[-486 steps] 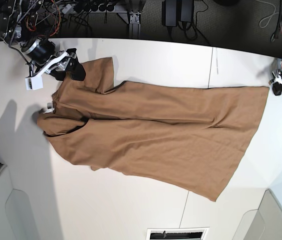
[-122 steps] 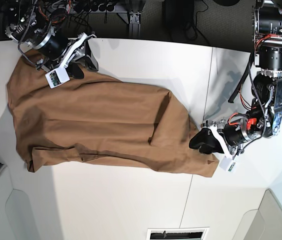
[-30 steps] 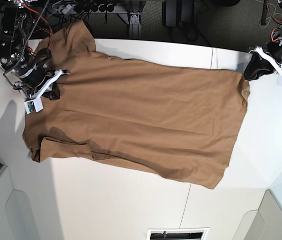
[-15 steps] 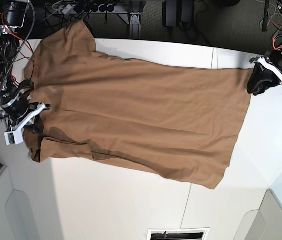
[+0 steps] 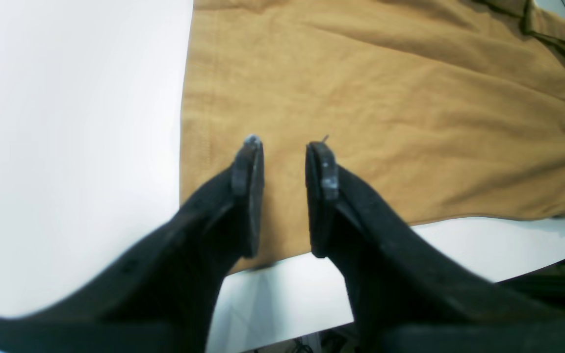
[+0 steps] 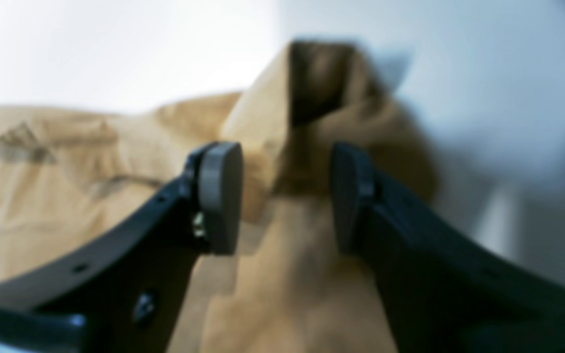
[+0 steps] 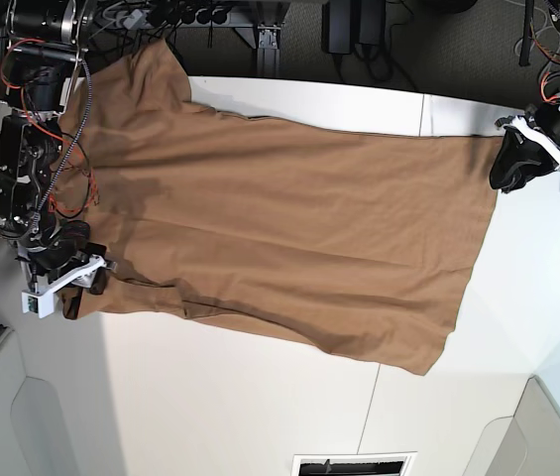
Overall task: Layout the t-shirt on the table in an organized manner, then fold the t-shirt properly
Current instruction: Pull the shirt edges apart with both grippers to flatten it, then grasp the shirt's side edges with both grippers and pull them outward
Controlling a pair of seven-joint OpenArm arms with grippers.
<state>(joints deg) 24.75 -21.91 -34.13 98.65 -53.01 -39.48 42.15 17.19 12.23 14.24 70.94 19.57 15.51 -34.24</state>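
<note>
The table [image 7: 260, 416] is a wide white top with a thin dark seam crossing it on the side of the left arm. Pale grey bins [image 7: 12, 416] sit at its near corners, and a small vent slot [image 7: 352, 464] is let into the near edge. Beyond the far edge the floor is dark, cluttered with cables and black boxes [image 7: 354, 25].

The t-shirt [image 7: 289, 228] lies spread nearly flat across the middle of the table, tan and plain. Its long axis runs side to side in the base view: the shoulders and sleeves point toward the right arm, the straight hem toward the left arm. One sleeve [image 7: 151, 74] reaches up to the far edge of the table, and the other sleeve [image 7: 86, 297] is bunched and folded near the right gripper. A few soft creases run along the body.

The left gripper [image 5: 285, 147] hovers over the hem corner, its black fingers parted with a clear gap and no cloth between them. The right gripper [image 6: 285, 196] stands with its jaws well apart on either side of a raised fold of sleeve fabric; the view is blurred, but the pads do not appear to pinch it.
</note>
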